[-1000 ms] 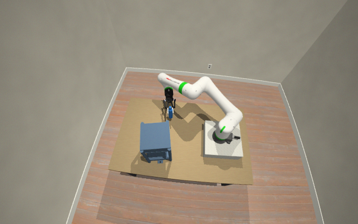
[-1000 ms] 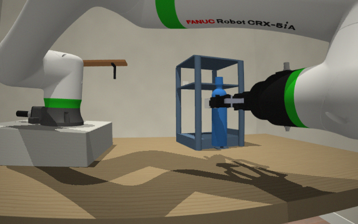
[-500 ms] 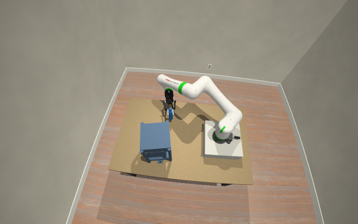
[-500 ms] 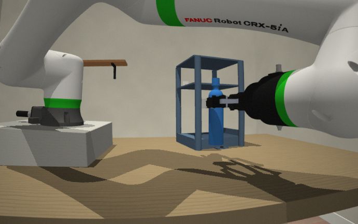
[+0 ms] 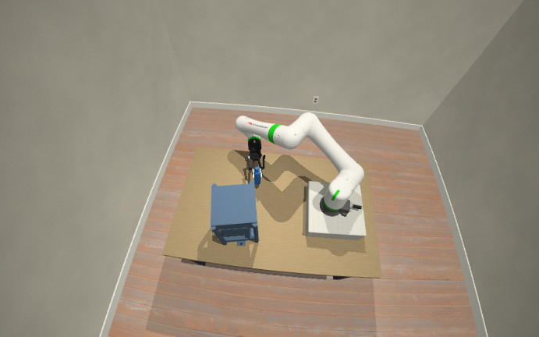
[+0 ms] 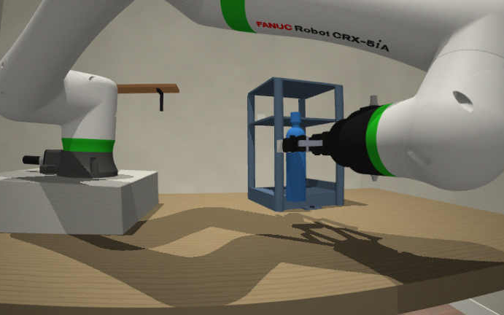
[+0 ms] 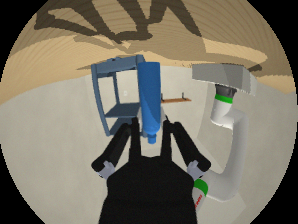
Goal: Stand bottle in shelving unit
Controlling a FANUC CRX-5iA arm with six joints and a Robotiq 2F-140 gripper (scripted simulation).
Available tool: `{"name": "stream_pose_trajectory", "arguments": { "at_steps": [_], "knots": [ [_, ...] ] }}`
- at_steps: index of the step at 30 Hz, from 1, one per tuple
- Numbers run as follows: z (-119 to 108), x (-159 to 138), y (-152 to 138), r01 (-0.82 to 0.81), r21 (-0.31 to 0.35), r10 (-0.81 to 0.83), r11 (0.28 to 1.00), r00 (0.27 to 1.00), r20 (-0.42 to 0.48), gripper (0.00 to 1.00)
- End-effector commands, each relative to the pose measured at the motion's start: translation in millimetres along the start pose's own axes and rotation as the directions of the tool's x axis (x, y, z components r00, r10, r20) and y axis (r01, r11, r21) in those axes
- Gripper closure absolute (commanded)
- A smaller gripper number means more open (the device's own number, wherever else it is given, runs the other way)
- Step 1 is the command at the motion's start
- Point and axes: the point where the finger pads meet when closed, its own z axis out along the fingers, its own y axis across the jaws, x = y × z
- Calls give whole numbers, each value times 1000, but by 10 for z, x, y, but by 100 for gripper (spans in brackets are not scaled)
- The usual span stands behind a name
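The blue bottle (image 5: 257,175) is upright, cap up, held at mid-height by my gripper (image 5: 256,165), which is shut on it from the side. In the exterior view the bottle (image 6: 295,160) hangs a little above the table, with the gripper (image 6: 292,144) across its upper body. It is outside the blue shelving unit (image 5: 233,209), near the unit's far corner, and stands in front of the unit (image 6: 296,87) in that line of sight. In the wrist view the bottle (image 7: 149,99) sits between the fingers, with the unit (image 7: 116,92) beyond it.
The robot's base stands on a pale block (image 5: 335,211) on the table's right side in the top view, on the left in the exterior view (image 6: 61,200). A brown wall shelf with a black hook (image 6: 147,88) hangs on the far wall. The table's far edge is close behind the gripper.
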Motion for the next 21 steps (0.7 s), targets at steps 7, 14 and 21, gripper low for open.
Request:
{"name": "stream_pose_trajectory", "arguments": {
  "at_steps": [7,14,21],
  "knots": [
    [213,-2,-1,1,1,-1,1000,1000,-1,100],
    [423,-2,-2,1,1,-1,1000,1000,-1,100],
    [589,-1,-2,1,1,-1,1000,1000,-1,100]
  ]
}}
